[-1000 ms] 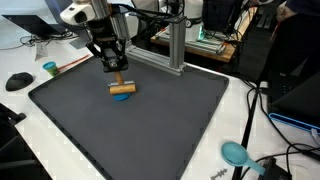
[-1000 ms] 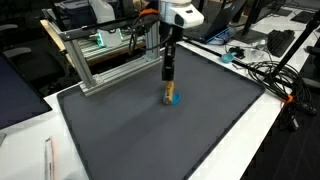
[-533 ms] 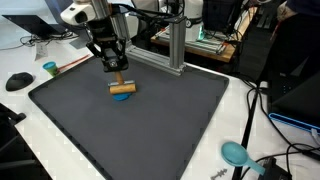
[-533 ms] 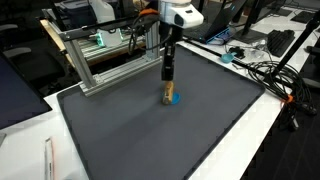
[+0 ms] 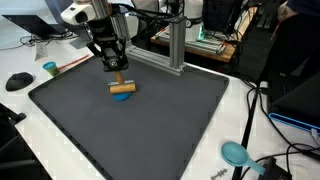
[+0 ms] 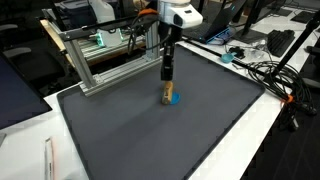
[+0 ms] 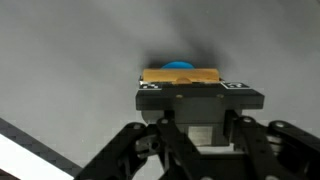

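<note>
1. At the far left a black mouse (image 5: 18, 81) and a teal cup (image 5: 49, 69) lie on the white table (image 5: 35, 140), off the mat and well apart from the tool.
2. The tool (image 5: 118, 76) stands upright with its jaws closed on the wooden roller (image 5: 122, 88). The roller lies across a blue piece (image 5: 122, 96) in the mat's rear part.
3. In the wrist view, the roller (image 7: 180, 75) sits between the fingertips, with the blue piece (image 7: 179, 65) just beyond.
4. An aluminium frame (image 5: 175, 45) stands near, behind the mat's rear edge.
5. The dark grey mat (image 5: 140, 130) covers most of the table, and it lies open in front of and beside the roller.
6. At the right, cables (image 6: 265, 70) and a teal object (image 5: 234, 152) lie beyond the mat's edge.
</note>
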You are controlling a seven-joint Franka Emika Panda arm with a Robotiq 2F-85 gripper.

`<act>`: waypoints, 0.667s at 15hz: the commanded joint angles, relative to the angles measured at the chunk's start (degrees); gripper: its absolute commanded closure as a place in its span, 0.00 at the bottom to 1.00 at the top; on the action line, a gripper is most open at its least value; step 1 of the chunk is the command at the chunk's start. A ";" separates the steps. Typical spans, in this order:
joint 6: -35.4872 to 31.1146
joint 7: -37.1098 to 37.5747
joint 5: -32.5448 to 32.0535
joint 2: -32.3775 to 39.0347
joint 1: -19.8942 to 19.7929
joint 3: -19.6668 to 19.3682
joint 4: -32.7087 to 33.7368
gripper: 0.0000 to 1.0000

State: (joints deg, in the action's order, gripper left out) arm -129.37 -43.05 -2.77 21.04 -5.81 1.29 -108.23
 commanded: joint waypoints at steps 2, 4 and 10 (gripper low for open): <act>2.11 -0.46 -3.24 0.75 -0.97 -1.71 -5.21 0.78; 2.24 -0.38 -3.20 0.51 -0.98 -1.83 -5.38 0.78; 3.05 0.16 -2.98 0.09 -0.97 -2.24 -5.39 0.78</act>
State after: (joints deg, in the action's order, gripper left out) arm -129.09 -43.02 -2.75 20.09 -5.82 0.52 -109.36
